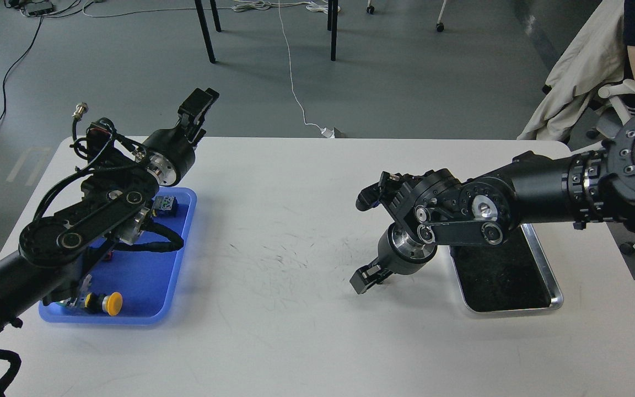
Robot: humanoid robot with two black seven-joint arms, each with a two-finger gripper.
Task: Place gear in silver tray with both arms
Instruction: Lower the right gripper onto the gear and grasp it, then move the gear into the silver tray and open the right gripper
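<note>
The silver tray lies at the right of the white table, its far half under my right arm. My right gripper points down at the table just left of the tray, on the spot where the small black gear lay. The gear is hidden by the gripper, and I cannot tell whether the fingers are closed on it. My left gripper is raised above the table's far left edge, behind the blue tray, holding nothing that I can see. Its fingers cannot be told apart.
The blue tray holds small parts, among them a yellow push button and a small blue block. My left arm crosses over this tray. A person sits on a chair at the far right, off the table.
</note>
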